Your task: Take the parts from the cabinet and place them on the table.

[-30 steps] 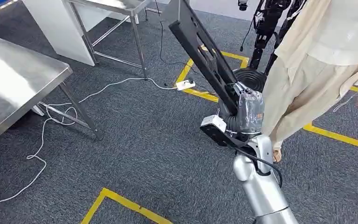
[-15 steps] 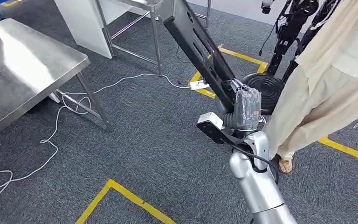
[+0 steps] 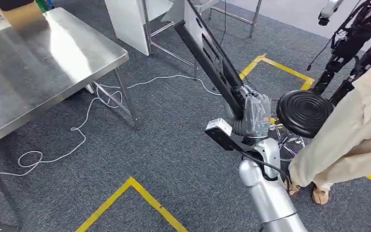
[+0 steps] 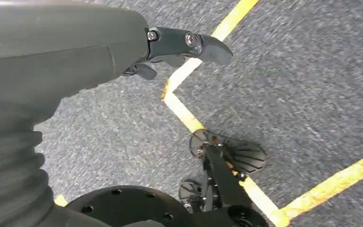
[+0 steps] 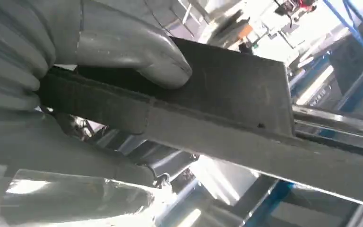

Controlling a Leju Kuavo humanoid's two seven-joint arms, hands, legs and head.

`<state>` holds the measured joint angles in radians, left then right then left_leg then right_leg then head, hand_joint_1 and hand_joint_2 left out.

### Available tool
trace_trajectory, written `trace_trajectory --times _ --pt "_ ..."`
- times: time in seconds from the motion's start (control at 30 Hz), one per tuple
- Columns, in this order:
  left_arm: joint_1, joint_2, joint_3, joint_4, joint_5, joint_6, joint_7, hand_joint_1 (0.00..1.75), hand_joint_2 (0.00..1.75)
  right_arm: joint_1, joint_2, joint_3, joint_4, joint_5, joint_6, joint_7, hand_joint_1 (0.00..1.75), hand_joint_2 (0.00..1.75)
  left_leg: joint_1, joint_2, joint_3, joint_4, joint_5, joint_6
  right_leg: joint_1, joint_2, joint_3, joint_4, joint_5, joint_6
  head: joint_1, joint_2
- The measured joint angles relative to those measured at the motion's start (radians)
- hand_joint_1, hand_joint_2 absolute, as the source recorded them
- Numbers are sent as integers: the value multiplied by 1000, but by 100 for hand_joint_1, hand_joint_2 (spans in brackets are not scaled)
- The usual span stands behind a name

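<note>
Nearest to us in the head view, our silver right arm rises from the lower edge, and our right hand point(image 3: 252, 116), under a clear plastic cover, holds the lower end of a long black part point(image 3: 207, 53) that slants up and away toward the far left. In the right wrist view the thick grey thumb point(image 5: 137, 52) presses flat on the dark face of the part point(image 5: 227, 109), with the rest of the hand beneath it, so the fingers are clamped on the part. Our left hand point(image 4: 170, 45) shows in the left wrist view above grey carpet crossed by yellow tape; its dark fingers point(image 4: 203, 45) reach out apart, with nothing between them. On the floor in front of us, a corner of yellow tape line point(image 3: 130, 198) points up across the grey carpet point(image 3: 164, 159). To our right stands a person point(image 3: 357, 135) in pale trousers and sandals, just beside a round black stool point(image 3: 303, 112). To our left the steel table point(image 3: 38, 63) stands well apart from the held part, and a white cable point(image 3: 77, 135) loops on the carpet under and beside it. Farther off, past the part's upper end, stand a white cabinet panel point(image 3: 125, 21) and metal frame legs point(image 3: 174, 50).
</note>
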<state>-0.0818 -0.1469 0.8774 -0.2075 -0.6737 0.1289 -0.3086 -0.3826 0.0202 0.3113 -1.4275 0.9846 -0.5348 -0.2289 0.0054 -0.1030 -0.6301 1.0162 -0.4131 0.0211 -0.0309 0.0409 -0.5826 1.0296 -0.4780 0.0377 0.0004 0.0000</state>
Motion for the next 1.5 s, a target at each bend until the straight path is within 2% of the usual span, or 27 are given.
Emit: trace_trajectory --times 0.07,0.17,0.23,0.27,0.3,0.37,0.4,0.43,0.57,0.6,0.67,0.77,0.8,0.87,0.9,0.93,1.0,1.07,1.1,1.13,1.2,1.27,1.3,1.4,1.43,1.47,1.5 --pt "6 0 1 0 -3 2 2 0 175 -1 1 -1 3 -2 0 0 175 175 7 -12 -5 1 0 -6 -4 -14 3 -3 4 -14 1 0" --pt "5 2 0 0 -13 -2 3 0 175 0 3 -3 4 3 -1 0 175 175 7 79 -62 131 -81 -18 0 -39 9 -5 1 -33 -10 0" --pt "5 1 0 0 -19 -3 3 0 175 11 2 -7 4 6 -1 3 175 175 8 93 -141 285 -143 -22 6 -62 10 -4 -3 -39 -10 0" --pt "5 0 0 0 -19 -3 3 0 175 17 2 -8 4 6 -1 5 175 175 8 95 -160 318 -144 -22 8 -72 10 -4 -5 -40 -11 0" --pt "6 0 0 0 -19 -3 3 0 175 20 2 -8 4 6 -1 5 175 175 8 96 -154 301 -124 -20 10 -82 11 -4 -6 -41 -10 0" --pt "6 1 0 0 -19 -3 3 0 175 20 3 -9 3 8 -2 5 175 175 6 105 -75 150 -41 -9 12 -98 16 -4 -9 -44 -11 0" --pt "6 1 0 0 -19 -3 3 0 175 19 3 -10 3 9 -2 5 175 175 1 138 -24 58 -5 1 14 -104 20 -5 -13 -42 -11 0" --pt "3 2 0 0 -19 -3 3 0 175 20 3 -11 1 9 -2 5 175 175 -9 176 -2 19 -18 5 19 -111 21 -4 -15 -39 -10 0" --pt "1 2 0 0 -19 -3 3 0 175 21 4 -16 1 11 -2 5 175 175 -19 135 -3 11 -16 20 24 -146 32 -12 -22 -23 -11 0" --pt "2 2 0 0 -19 -3 3 0 175 21 5 -17 -2 11 -2 7 175 175 -2 125 11 -6 -5 29 28 -131 24 -3 -31 -16 -8 0" --pt "-1 -1 0 0 -19 -4 3 0 175 19 2 -21 -4 16 -2 8 175 175 -4 110 15 -8 -5 34 21 -67 -12 87 -70 -20 -6 0" --pt "-4 -1 0 0 -21 -6 3 0 175 38 -6 -29 -4 24 -1 18 175 175 -4 71 15 -8 -5 37 17 -53 -121 284 -130 -21 0 0" --pt "-3 -2 0 0 -21 -7 3 0 175 44 -7 -32 -4 24 0 18 175 175 -3 58 15 -7 -5 37 14 -52 -127 282 -119 -13 -1 0" --pt "-1 -4 0 0 -21 -11 3 0 175 46 -12 -37 -4 28 1 18 175 175 -1 31 16 -5 -6 34 5 -46 -74 154 -52 12 0 0" --pt "-1 -6 0 0 -21 -12 3 0 175 46 -13 -40 -5 29 1 18 175 175 0 21 16 -3 -8 29 -3 -29 -36 71 -18 23 0 0" --pt "-1 -6 0 0 -21 -12 4 0 175 45 -13 -41 -4 31 2 18 175 175 -1 12 10 3 -10 20 -15 15 -15 13 -6 29 3 0" --pt "-2 -6 0 0 -21 -12 6 0 175 48 -13 -41 -5 34 7 17 175 175 -5 1 1 12 -12 7 -8 2 -10 9 1 5 2 0" --pt "3 -6 0 0 -23 -12 8 0 175 49 -14 -42 -6 36 13 18 175 175 2 -10 -2 9 -9 1 0 -9 -9 10 2 -3 1 0" --pt "4 -6 0 0 -25 -12 10 0 175 49 -13 -43 -8 38 15 18 175 175 7 -7 -5 14 -14 -4 -10 -19 -5 5 5 -14 0 0" --pt "6 -6 0 0 -29 -12 10 0 175 48 -13 -44 -11 40 14 18 175 175 1 40 -11 38 -31 -9 -7 -25 -1 4 4 -19 0 0" --pt "2 -7 0 0 -30 -12 11 0 175 48 -14 -45 -16 42 17 18 175 175 6 84 -74 166 -99 -17 0 -42 2 4 0 -33 -10 0" --pt "0 -8 0 0 -29 -12 11 0 175 50 -15 -45 -16 42 24 18 175 175 8 95 -146 299 -144 -20 5 -66 4 5 -4 -38 -11 0" --pt "-1 -8 0 0 -29 -12 11 0 175 50 -14 -45 -16 43 28 18 175 175 8 95 -153 307 -135 -20 7 -76 5 5 -5 -40 -11 0" --pt "0 -7 3 0 -29 -11 11 0 175 46 -13 -45 -16 46 34 18 175 175 4 113 -58 124 -28 -4 12 -102 13 4 -11 -44 -11 0" --pt "0 -6 5 0 -29 -11 10 0 175 44 -13 -45 -16 47 34 18 175 175 -4 152 -12 39 -5 10 13 -109 16 4 -13 -42 -11 0" --pt "-3 -5 10 0 -29 -11 9 0 175 41 -14 -45 -16 47 34 18 175 175 -15 168 -5 24 -20 11 25 -116 14 6 -17 -36 -10 0" --pt "-5 -5 10 0 -29 -11 7 0 175 38 -15 -45 -15 47 34 18 175 175 -16 156 -10 23 -19 15 22 -125 13 3 -18 -33 -8 0"
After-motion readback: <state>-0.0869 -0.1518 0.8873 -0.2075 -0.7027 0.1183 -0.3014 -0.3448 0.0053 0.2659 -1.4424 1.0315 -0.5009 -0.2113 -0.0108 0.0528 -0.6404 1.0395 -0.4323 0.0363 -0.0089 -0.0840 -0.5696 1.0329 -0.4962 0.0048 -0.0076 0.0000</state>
